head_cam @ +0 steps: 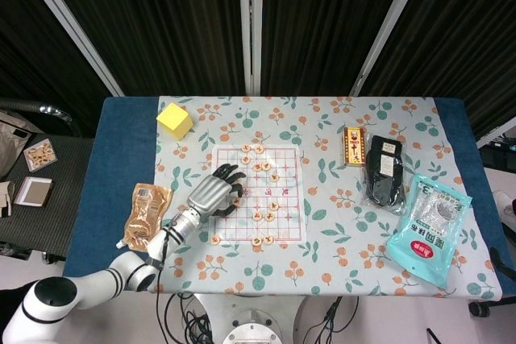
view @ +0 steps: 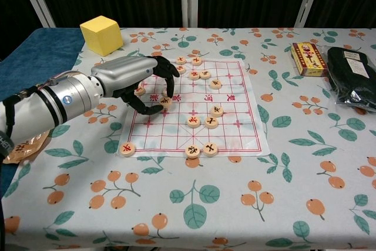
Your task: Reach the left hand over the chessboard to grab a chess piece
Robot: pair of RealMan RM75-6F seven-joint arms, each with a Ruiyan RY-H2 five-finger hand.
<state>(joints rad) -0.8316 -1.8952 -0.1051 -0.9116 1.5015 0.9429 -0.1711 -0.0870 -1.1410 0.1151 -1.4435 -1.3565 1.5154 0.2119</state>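
We see a paper chessboard (view: 235,116) lying flat on the floral tablecloth (view: 194,204), and we take it as our landmark. Round wooden chess pieces sit scattered on its grid: a cluster near its far edge (view: 197,74), three near its middle (view: 202,123), two at its near edge (view: 201,150), and one at its near left corner (view: 127,148).

Beyond the board's far left corner stands a yellow cube (view: 101,34). To the right of the board lie a small red and yellow box (view: 308,58) and a black packet (view: 351,77) just beside it; in the head view a light blue pouch (head_cam: 428,229) rests further right and nearer. To the left of the board, beside the forearm, lies a brown snack packet (head_cam: 144,214), partly on the blue table cover (head_cam: 113,183).

Our left hand (view: 136,80) reaches in from the left over the board's left half, palm down, forearm sloping up from the near left. Its dark fingers (view: 167,80) curl downward and the thumb tucks underneath. A chess piece (view: 165,103) sits at the fingertips, between a finger and the thumb; we cannot tell whether it is actually pinched or merely touched. Other pieces lie close beside the fingers towards the far edge. Our right hand does not show in either view.
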